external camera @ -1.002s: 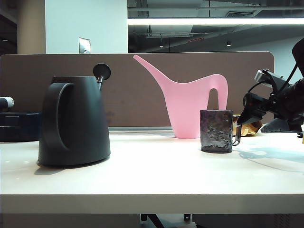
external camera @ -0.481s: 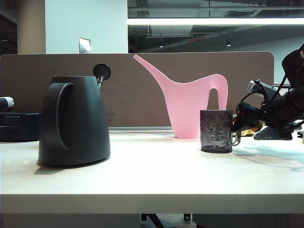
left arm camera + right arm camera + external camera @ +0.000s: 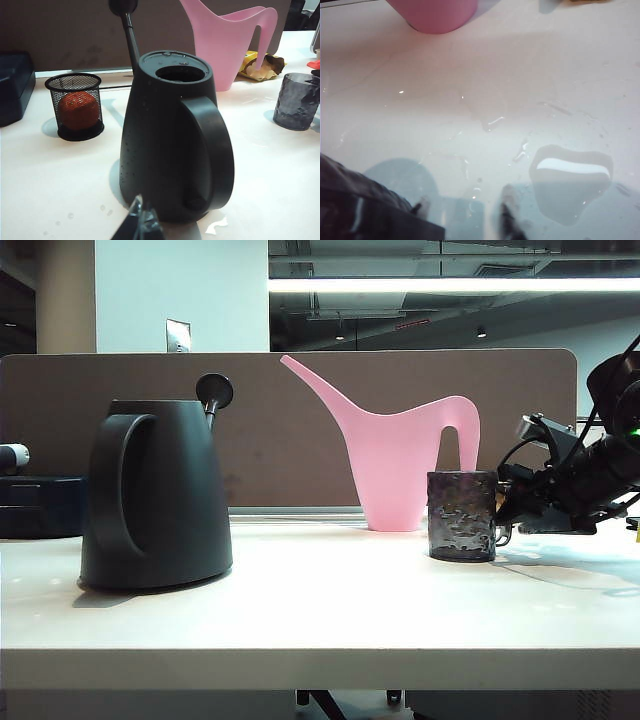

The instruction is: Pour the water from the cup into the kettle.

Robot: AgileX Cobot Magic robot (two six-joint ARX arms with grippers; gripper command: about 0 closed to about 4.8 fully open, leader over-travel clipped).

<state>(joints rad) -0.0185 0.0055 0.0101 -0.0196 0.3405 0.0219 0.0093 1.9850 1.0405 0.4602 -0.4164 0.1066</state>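
One claw, your right gripper point(image 3: 504, 514), is at the handle of the cup point(image 3: 461, 516), which stands just beside it; I cannot tell if it pinches yet. A weak pinch could tip the cup and spill. Your left gripper point(image 3: 140, 223) rests just by the kettle point(image 3: 172, 135), and its jaws are shut.

The exterior view looks level across the pale desk point(image 3: 320, 620); wrist views sit close (both show the pink long-spouted watering can point(image 3: 227, 45)).

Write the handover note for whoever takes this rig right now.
Right gripper: at the handle of the small dark dimpled translucent cup, jaws closing, grip unconfirmed.
Left gripper: parked low beside the large matte dark grey kettle; jaws shut, empty.
Cup stands upright on the white table, in front of the pink watering can.
Done: approach. Left: grasp, lift, carry to kettle, pour.
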